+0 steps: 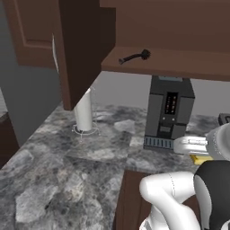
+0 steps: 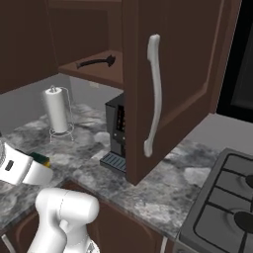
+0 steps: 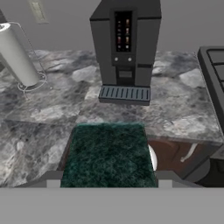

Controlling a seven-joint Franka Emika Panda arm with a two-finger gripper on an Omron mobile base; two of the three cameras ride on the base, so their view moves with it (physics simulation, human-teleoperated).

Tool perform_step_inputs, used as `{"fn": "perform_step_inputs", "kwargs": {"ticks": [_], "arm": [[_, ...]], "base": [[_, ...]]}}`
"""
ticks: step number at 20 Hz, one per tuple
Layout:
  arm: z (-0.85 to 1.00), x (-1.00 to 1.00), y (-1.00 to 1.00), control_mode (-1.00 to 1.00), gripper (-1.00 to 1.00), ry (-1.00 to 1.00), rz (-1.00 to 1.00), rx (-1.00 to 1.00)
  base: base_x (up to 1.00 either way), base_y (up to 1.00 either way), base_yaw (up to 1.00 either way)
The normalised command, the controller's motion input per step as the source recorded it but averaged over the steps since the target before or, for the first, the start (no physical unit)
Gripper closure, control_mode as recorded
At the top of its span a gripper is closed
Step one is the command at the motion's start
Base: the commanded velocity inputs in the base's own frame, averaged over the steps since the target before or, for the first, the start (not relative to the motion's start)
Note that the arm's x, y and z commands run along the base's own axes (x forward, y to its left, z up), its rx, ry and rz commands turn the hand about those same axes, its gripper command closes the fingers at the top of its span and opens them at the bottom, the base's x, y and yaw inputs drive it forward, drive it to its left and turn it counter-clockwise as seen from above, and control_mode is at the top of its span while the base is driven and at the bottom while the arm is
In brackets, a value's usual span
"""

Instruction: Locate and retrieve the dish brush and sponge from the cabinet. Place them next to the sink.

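Note:
My gripper (image 3: 108, 183) is shut on the sponge (image 3: 108, 154), whose dark green scouring layer faces the hand camera between the two fingertips. From the base views the sponge (image 1: 200, 159) (image 2: 41, 159) shows as a yellow and green block at the end of the white hand, above the counter's front edge. The black dish brush (image 1: 134, 57) (image 2: 96, 63) lies on the shelf of the open dark brown cabinet (image 1: 85, 49) (image 2: 173, 74), up and away from the hand. The sink is out of view.
A black coffee machine (image 1: 170, 112) (image 2: 114, 131) (image 3: 125, 48) stands on the marbled counter (image 1: 67, 170) straight ahead of the hand. A paper towel roll (image 1: 84, 112) (image 2: 57, 109) (image 3: 17, 54) stands to its left. A stove (image 2: 222, 197) lies to the right.

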Motion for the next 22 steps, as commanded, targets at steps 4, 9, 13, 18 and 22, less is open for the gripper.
{"fn": "perform_step_inputs", "kwargs": {"ticks": [4,9,13,18,22], "arm": [[0.00,0.00,0.00,1.00,1.00,0.00,0.00,0.00],[0.00,0.00,0.00,1.00,1.00,0.00,0.00,0.00],[0.00,0.00,0.00,1.00,1.00,0.00,0.00,0.00],[0.00,0.00,0.00,1.00,1.00,0.00,0.00,0.00],[0.00,0.00,0.00,1.00,1.00,0.00,0.00,0.00]], "base": [[-0.71,0.86,0.04],[-0.30,0.75,-0.14],[-0.38,0.72,-0.16],[-0.80,0.89,-0.04],[-1.00,0.71,0.00]]}}
